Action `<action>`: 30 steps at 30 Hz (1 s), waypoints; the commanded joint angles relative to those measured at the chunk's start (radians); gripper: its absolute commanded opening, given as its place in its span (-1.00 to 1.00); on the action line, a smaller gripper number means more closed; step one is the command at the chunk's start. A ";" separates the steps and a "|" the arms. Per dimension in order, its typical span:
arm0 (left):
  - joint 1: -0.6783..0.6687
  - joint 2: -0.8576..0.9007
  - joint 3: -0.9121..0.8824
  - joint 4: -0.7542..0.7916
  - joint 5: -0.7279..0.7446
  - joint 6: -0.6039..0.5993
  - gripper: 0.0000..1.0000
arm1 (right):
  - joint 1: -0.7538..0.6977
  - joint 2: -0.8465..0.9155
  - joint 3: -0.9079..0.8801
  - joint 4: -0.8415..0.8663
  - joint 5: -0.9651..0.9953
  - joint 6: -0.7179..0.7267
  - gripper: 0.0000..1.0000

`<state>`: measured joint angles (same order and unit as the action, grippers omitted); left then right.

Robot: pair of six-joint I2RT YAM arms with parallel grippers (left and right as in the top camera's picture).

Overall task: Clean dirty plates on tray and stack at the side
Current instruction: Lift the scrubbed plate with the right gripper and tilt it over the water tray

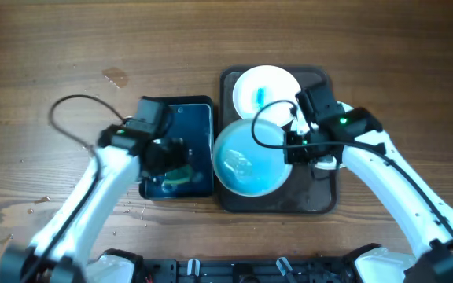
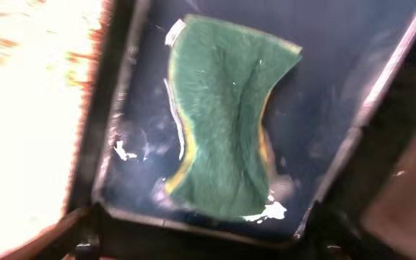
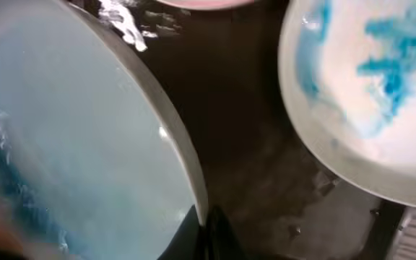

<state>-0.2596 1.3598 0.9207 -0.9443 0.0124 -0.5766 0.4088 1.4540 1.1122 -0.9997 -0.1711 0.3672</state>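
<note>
The blue plate [image 3: 71,144], cropped at the left edge of the right wrist view, is grasped at its rim by the right gripper [image 3: 209,225], whose fingers are mostly cut off. Far right on the dark tray [image 1: 314,200], the blue-smeared white plate [image 3: 367,94] is partly hidden. A green sponge [image 2: 226,123] is seen blurred in the blue tub [image 2: 352,65]. The left gripper [image 1: 170,154], held above the sponge, is open.
</note>
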 commanded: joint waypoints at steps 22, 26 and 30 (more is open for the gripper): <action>0.141 -0.487 0.045 -0.101 0.005 0.005 1.00 | 0.797 0.174 0.294 0.250 1.462 0.018 -0.91; 0.141 -0.487 0.045 -0.101 0.005 0.005 1.00 | 0.803 0.174 0.294 0.259 1.463 -0.031 -0.91; 0.141 -0.487 0.045 -0.101 0.005 0.005 1.00 | 0.806 0.174 0.294 0.261 1.508 -0.062 -0.91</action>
<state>-0.1249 0.8780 0.9497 -1.0477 0.0124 -0.5774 1.2079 1.6470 1.3838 -0.7452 1.2636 0.3283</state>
